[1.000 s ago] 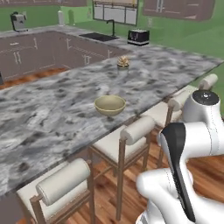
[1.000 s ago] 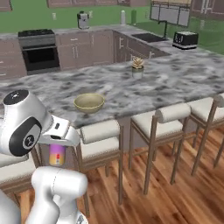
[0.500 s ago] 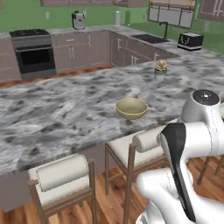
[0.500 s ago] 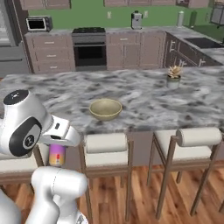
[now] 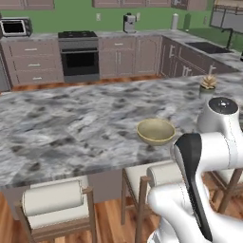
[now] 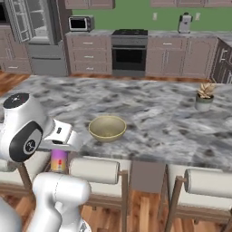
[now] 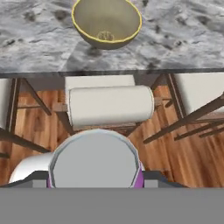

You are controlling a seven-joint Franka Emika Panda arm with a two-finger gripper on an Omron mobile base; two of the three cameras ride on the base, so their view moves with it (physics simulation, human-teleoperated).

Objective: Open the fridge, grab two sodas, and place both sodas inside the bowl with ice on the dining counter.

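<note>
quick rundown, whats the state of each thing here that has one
purple soda: upright, gripped in the tool, below counter height
bowl: upright on the dining counter, near its stool-side edge, no can inside
fridge: upper door looks swung open
stool: tucked under the counter edge, below the bowl
potted plant: upright on the counter, apart from the bowl
</note>
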